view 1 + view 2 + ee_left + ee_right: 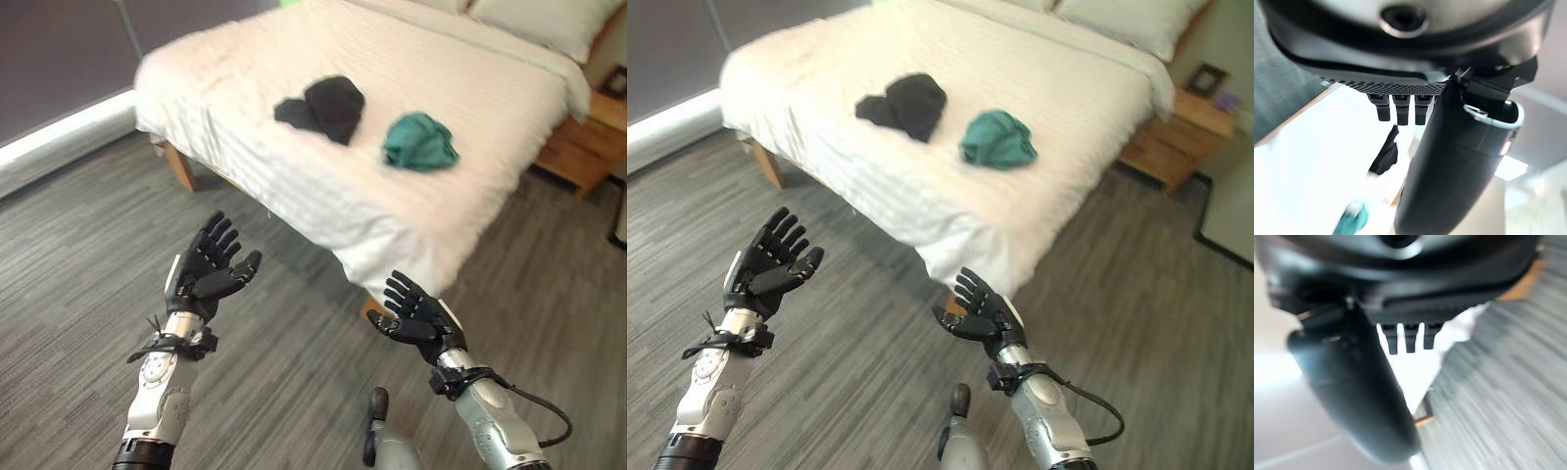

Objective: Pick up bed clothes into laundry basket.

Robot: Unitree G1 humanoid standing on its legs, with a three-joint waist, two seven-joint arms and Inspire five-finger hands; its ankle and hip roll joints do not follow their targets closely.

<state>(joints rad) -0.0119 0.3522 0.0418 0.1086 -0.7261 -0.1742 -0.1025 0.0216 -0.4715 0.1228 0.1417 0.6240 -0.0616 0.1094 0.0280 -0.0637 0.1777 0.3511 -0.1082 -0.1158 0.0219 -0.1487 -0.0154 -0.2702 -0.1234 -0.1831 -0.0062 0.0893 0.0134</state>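
My bed (294, 59) stands ahead of me, its near corner pointing toward me, and I place everything else by it. On its white cover lie two pieces of clothing: a black garment (323, 106) bunched in two lumps near the middle of the bed, and a teal garment (419, 141) crumpled just beside it, toward the side with the wooden nightstand (586, 147). The two are near each other but apart. Pillows (539, 22) sit at the far end of the bed.

My left hand (208, 269) hangs over the grey wood floor (78, 284), short of the bed's near edge and off to the left of its corner. Its palm faces inward, fingers straight and spread wide, thumb out, holding nothing. The black garment lies well beyond it, up on the cover.

My right hand (416, 311) hovers just in front of the bed's near corner, below the hanging cover, also palm inward with fingers relaxed and wide, empty. The teal garment lies farther in on the bed, past this hand and well apart from it.

In my left wrist view the black garment (1385, 154) and a bit of the teal garment (1354, 220) show on the white cover beyond my straight fingers (1403, 110).
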